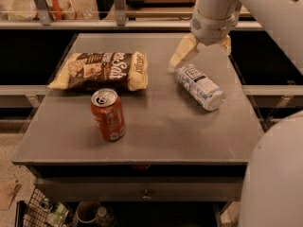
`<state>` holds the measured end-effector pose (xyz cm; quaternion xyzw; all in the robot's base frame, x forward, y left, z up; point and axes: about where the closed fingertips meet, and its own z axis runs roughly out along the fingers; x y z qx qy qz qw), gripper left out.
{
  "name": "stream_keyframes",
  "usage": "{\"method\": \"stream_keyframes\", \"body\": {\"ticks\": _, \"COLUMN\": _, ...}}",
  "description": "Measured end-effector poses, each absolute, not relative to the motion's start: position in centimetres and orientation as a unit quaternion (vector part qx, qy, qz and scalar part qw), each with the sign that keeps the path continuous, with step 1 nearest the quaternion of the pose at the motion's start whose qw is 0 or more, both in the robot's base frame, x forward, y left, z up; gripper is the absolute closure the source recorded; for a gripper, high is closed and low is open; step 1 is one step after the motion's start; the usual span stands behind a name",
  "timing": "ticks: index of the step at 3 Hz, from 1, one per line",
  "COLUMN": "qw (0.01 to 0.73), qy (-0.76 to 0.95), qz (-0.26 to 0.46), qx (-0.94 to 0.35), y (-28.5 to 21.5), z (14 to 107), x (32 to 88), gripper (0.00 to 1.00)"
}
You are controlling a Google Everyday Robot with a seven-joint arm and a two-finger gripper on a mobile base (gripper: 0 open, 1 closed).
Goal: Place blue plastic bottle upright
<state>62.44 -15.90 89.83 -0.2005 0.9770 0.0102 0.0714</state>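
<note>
The blue plastic bottle (200,86) lies on its side on the right part of the grey table (165,126), running diagonally from back left to front right, with its white-and-blue label facing up. My gripper (200,58) hangs just above and behind the bottle's far end. It is open and empty, with one beige finger (182,53) to the left of the bottle and the other finger (226,44) to the right.
A red soda can (108,114) stands upright at the front left of the table. A chip bag (102,70) lies flat behind the can. My white arm fills the right edge of the view. Shelves and rails run behind the table.
</note>
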Motion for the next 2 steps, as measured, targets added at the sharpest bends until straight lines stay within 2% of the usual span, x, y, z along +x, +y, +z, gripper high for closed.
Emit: {"method": "stream_keyframes", "body": {"ticks": 2, "qw": 0.025, "qy": 0.982, "qz": 0.045, "qx": -0.179, "y": -17.4, "z": 85.2, "x": 63.5, "gripper": 0.0}}
